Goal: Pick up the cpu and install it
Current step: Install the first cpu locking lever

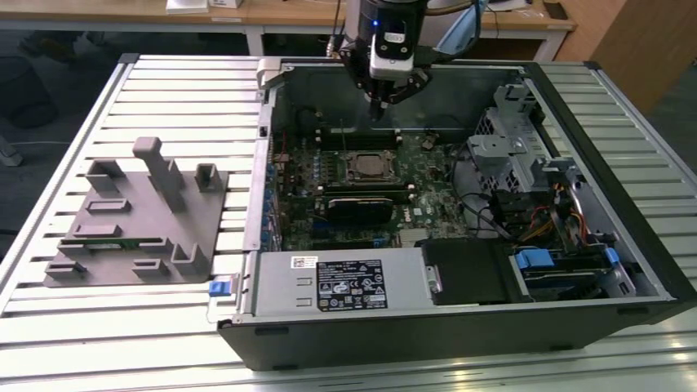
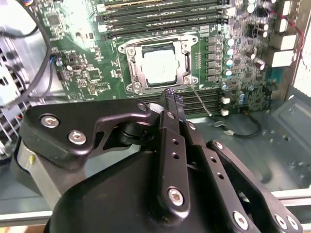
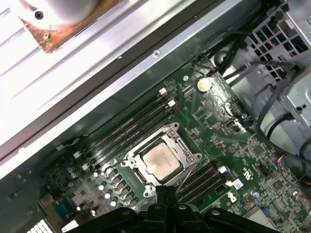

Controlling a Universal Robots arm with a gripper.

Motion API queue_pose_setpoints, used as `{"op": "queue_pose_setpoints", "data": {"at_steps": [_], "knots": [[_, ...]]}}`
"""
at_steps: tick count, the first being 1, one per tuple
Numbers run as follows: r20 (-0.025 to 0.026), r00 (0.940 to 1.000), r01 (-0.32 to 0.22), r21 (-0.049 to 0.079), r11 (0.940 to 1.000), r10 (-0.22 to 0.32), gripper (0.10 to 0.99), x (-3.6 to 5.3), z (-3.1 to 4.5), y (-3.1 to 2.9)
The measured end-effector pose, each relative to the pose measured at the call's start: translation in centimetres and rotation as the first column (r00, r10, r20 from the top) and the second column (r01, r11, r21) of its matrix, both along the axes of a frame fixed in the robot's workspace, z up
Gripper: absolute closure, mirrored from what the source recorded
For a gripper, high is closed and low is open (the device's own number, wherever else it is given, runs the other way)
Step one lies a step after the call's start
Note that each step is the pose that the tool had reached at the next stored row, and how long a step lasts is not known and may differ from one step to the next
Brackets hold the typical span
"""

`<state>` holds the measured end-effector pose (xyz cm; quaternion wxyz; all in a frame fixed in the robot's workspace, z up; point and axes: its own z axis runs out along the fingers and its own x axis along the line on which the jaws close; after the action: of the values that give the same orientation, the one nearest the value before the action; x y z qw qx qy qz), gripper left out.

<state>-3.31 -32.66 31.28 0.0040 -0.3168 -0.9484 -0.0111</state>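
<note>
The cpu (image 1: 368, 166) lies flat in the socket on the green motherboard (image 1: 436, 192), inside the open computer case. Its silvery top shows in both wrist views (image 2: 159, 66) (image 3: 161, 160), ringed by the metal socket frame (image 2: 133, 73). My gripper (image 1: 376, 110) hangs above the board, a little behind the socket toward the case's back wall. Both wrist views show the two black fingertips pressed together with nothing between them (image 2: 171, 94) (image 3: 165, 191). The gripper stands apart from the cpu.
Memory slots (image 2: 160, 14) run along both sides of the socket. Case walls (image 1: 610, 163), a drive cage (image 1: 512, 139) and cables (image 1: 556, 220) crowd the exterior view's right. A grey tray (image 1: 130, 220) with upright posts sits on the slatted table at the exterior view's left.
</note>
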Motion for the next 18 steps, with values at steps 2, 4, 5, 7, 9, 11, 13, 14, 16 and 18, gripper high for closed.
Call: {"op": "queue_pose_setpoints", "data": {"at_steps": [2,4,5,7,9,11,13,14,16,18], "knots": [[0.0,0.9994,-0.036,0.0,0.9994,0.036,0.98,0.0,-0.01,0.0],[0.0,0.9974,-0.072,0.0,0.9974,0.072,0.98,0.0,-0.03,0.0],[0.0,0.996,-0.09,0.0,0.996,0.09,0.98,0.0,-0.03,0.0],[-0.0001,0.9919,-0.127,0.0,0.9919,0.127,0.98,0.0,-0.05,0.0],[0.0,0.9867,-0.163,0.0,0.9867,0.163,0.98,0.0,-0.06,0.0],[0.0,0.9802,-0.198,0.0,0.9802,0.198,0.98,0.0,-0.07,0.0],[-0.0001,0.9729,-0.231,0.0,0.9729,0.231,0.98,0.0,-0.08,0.0],[0.0,0.9687,-0.248,0.0,0.9687,0.248,0.98,0.0,-0.08,0.0],[0.0,0.9601,-0.28,0.0,0.9601,0.28,0.98,0.0,-0.09,0.0],[0.0,0.9506,-0.311,0.0,0.9506,0.311,0.98,0.0,-0.1,0.0]]}}
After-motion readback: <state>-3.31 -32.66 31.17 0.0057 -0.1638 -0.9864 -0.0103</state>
